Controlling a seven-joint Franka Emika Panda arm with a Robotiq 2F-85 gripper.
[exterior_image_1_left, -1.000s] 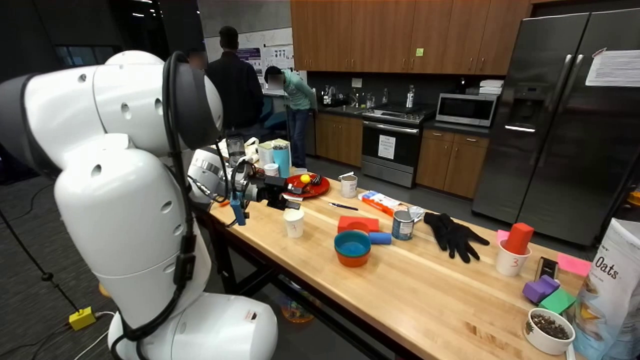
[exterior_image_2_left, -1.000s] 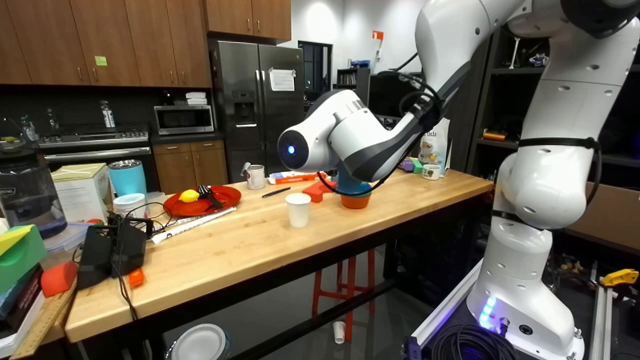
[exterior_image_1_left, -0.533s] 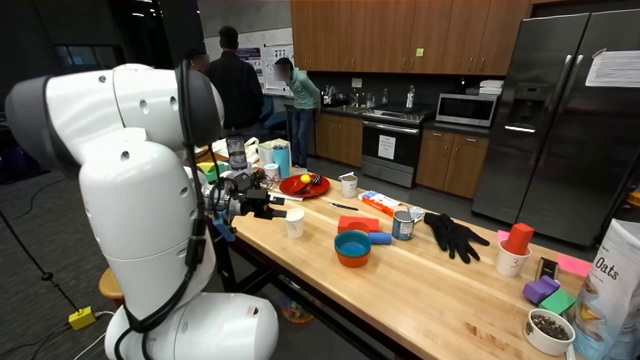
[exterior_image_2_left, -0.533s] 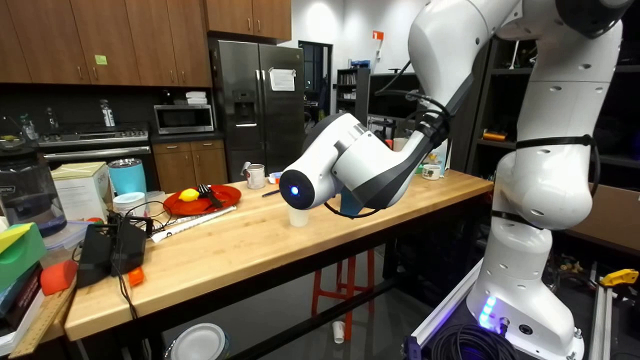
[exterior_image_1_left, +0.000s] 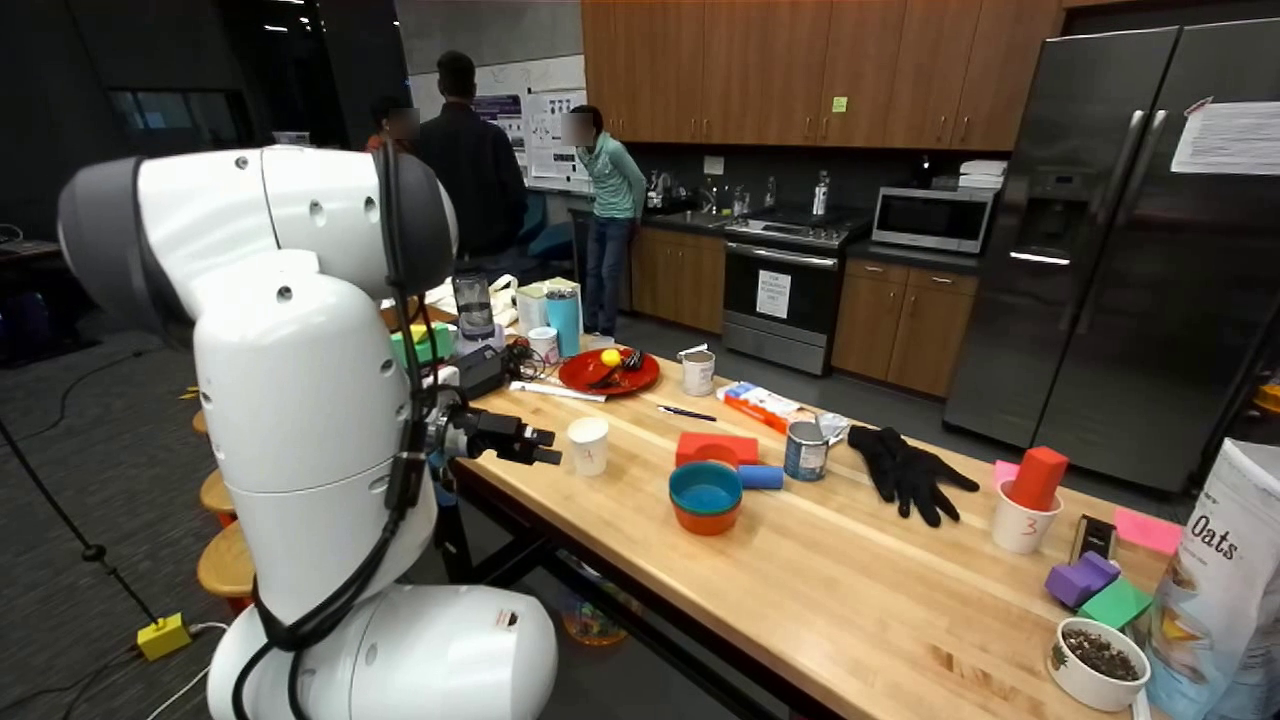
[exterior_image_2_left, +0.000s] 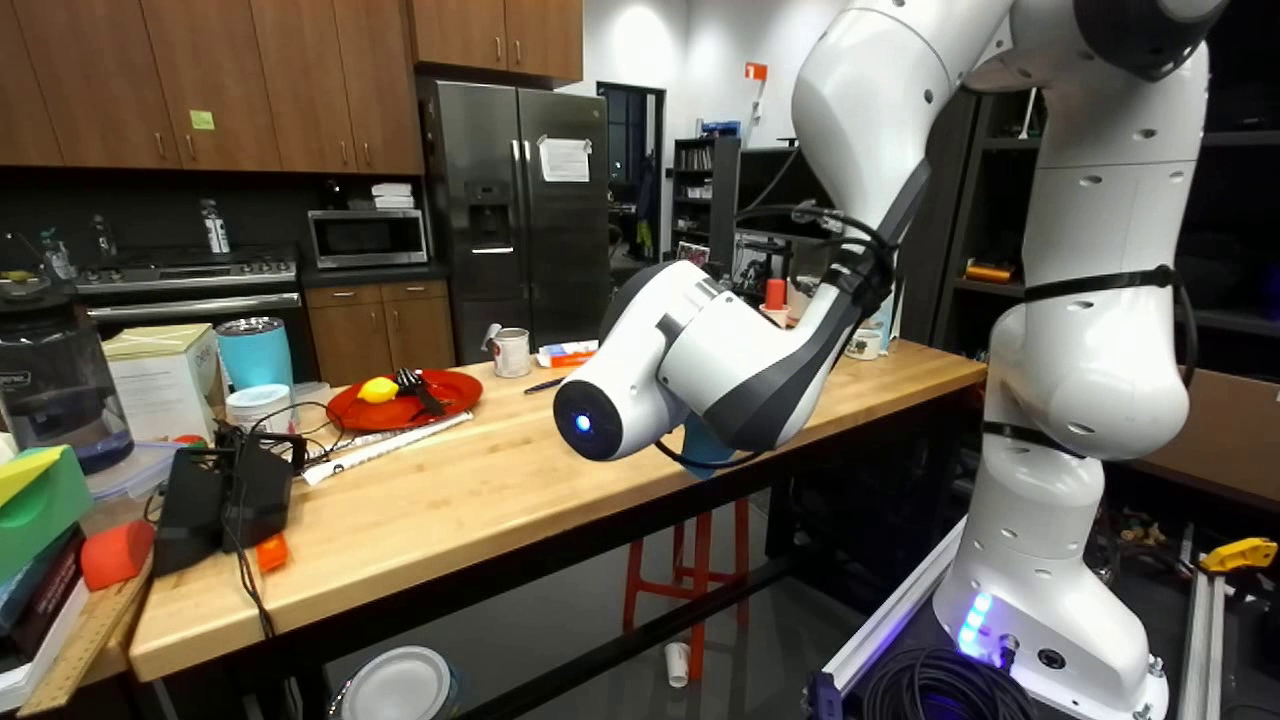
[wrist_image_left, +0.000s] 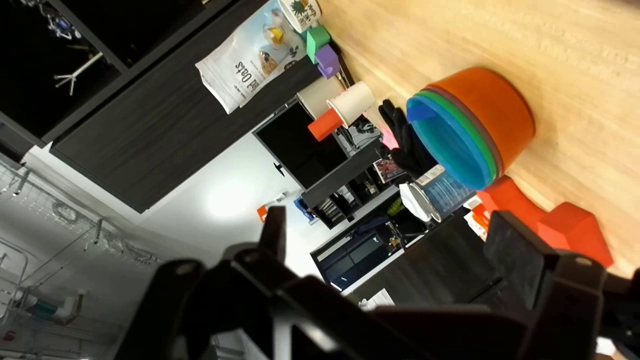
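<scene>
My gripper (exterior_image_1_left: 545, 447) stands open just beside a white paper cup (exterior_image_1_left: 589, 446) marked with a number, apart from it in an exterior view. The wrist view shows the gripper (wrist_image_left: 395, 240) with its fingers spread wide and nothing held between them. Beyond the cup are nested bowls (exterior_image_1_left: 705, 497), orange outside and blue inside, also in the wrist view as stacked bowls (wrist_image_left: 492, 117). A red arched block (exterior_image_1_left: 716, 448), a blue cylinder (exterior_image_1_left: 760, 477) and an opened can (exterior_image_1_left: 805, 452) lie behind them. The arm's wrist (exterior_image_2_left: 640, 370) hides the cup in an exterior view.
On the wooden table (exterior_image_2_left: 430, 530) are a red plate (exterior_image_2_left: 455, 388) with a lemon, black power adapters (exterior_image_2_left: 215, 505) with cables, and a pen (exterior_image_1_left: 687, 412). Farther along lie black gloves (exterior_image_1_left: 905, 470), a cup (exterior_image_1_left: 1020, 525) holding a red block, and an oats bag (exterior_image_1_left: 1215, 590).
My arm has swung and lowered, bringing the gripper down from near the red plate to the cup's side. The gripper has stayed open; the table objects have not moved.
</scene>
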